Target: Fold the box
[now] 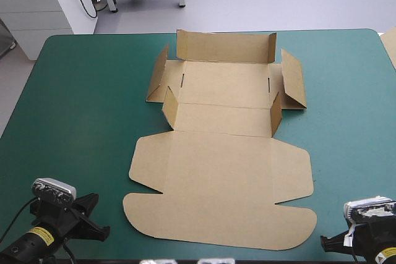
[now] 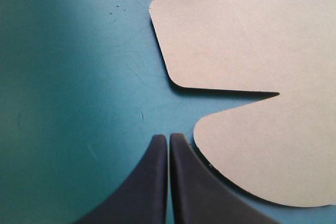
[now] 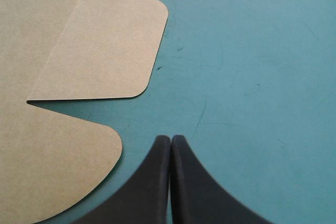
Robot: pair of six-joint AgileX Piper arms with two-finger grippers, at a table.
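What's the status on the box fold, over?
Both empty and shut: left gripper, right gripper, flanking the box at its near end. Far walls raised, lid flat on the table. Nothing in the way.

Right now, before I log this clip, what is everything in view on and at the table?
box: one, brown, mid-table; far walls partly raised, lid flat toward the near edge
table: one, teal-green cover, under everything
board edge: one, pale, at the table's far right corner, mostly out of view
left gripper: one, black, shut, empty, beside the lid's near left corner
right gripper: one, black, shut, empty, beside the lid's near right corner
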